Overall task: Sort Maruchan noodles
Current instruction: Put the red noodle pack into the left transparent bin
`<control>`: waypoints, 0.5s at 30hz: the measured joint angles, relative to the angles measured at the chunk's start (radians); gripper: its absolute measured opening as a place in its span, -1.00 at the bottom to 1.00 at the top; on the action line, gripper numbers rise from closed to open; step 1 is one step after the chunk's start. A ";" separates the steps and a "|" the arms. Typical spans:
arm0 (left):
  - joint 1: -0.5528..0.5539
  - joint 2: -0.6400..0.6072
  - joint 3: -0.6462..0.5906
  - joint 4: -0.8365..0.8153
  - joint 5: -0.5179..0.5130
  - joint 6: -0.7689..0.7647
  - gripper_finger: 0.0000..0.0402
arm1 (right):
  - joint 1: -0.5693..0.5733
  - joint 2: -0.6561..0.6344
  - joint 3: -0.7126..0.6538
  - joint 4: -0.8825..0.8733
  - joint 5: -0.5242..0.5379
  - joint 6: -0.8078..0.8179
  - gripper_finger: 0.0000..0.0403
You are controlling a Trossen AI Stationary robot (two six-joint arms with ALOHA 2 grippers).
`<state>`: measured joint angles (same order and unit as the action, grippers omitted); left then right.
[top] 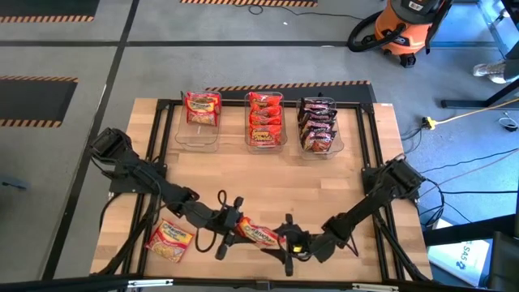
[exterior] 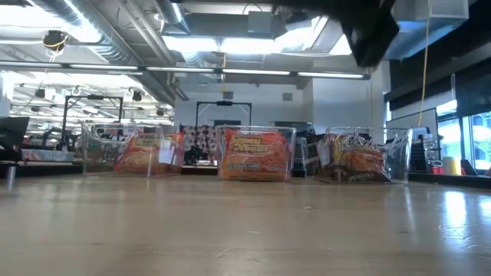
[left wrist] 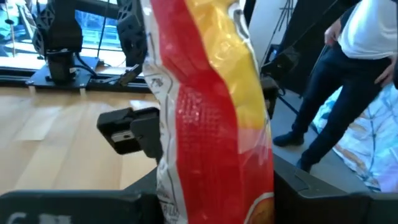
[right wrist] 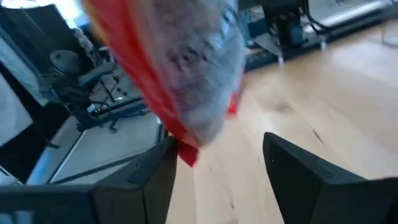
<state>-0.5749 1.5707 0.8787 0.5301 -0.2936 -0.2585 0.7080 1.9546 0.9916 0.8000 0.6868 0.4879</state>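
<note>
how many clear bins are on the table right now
3. All sit in a row along the table's far edge: the left bin with orange-yellow packets, the middle bin with red packets, and the right bin with dark packets. None looks hidden.

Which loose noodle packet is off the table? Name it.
The red-and-yellow packet between the left gripper and right gripper; the other packet lies flat.

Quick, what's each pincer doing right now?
Left pincer: closed on a red-and-yellow noodle packet.
Right pincer: open at the packet's other end, not clamped.
</note>
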 joint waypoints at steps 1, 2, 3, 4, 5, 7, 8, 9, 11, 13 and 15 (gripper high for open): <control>0.002 0.000 0.001 0.000 -0.003 0.000 -0.36 | -0.004 -0.005 0.001 0.008 -0.005 -0.007 0.06; 0.004 0.000 0.002 -0.003 -0.004 0.000 -0.36 | -0.006 -0.013 0.003 0.014 -0.007 -0.024 0.06; 0.005 0.000 0.001 -0.009 -0.008 0.000 -0.36 | -0.007 -0.025 0.004 0.017 -0.005 -0.034 0.06; 0.007 0.002 0.000 -0.010 -0.013 0.000 -0.36 | -0.008 -0.035 0.006 0.025 -0.003 -0.041 0.06; 0.011 0.002 0.000 -0.010 -0.015 0.000 -0.36 | -0.009 -0.045 0.006 0.026 -0.002 -0.044 0.06; 0.019 -0.001 0.000 -0.019 -0.019 0.000 -0.36 | -0.009 -0.054 0.006 0.014 -0.004 -0.051 0.07; 0.024 0.000 0.001 -0.023 -0.018 0.000 -0.36 | -0.009 -0.059 0.005 0.007 -0.004 -0.054 0.10; 0.026 0.000 0.001 -0.020 -0.018 0.000 -0.36 | -0.009 -0.063 0.004 0.004 -0.002 -0.056 0.13; 0.028 0.000 0.000 0.003 -0.019 0.006 -0.36 | -0.013 -0.067 0.005 0.016 0.000 -0.047 0.22; 0.034 0.000 0.000 0.010 -0.016 0.029 -0.36 | -0.022 -0.068 0.005 0.018 -0.009 -0.049 0.31; 0.046 0.000 0.000 0.009 -0.025 0.037 -0.36 | -0.039 -0.068 0.005 0.017 -0.009 -0.048 0.38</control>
<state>-0.5290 1.5707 0.8791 0.5387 -0.3187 -0.2213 0.6689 1.8870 0.9966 0.8170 0.6779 0.4398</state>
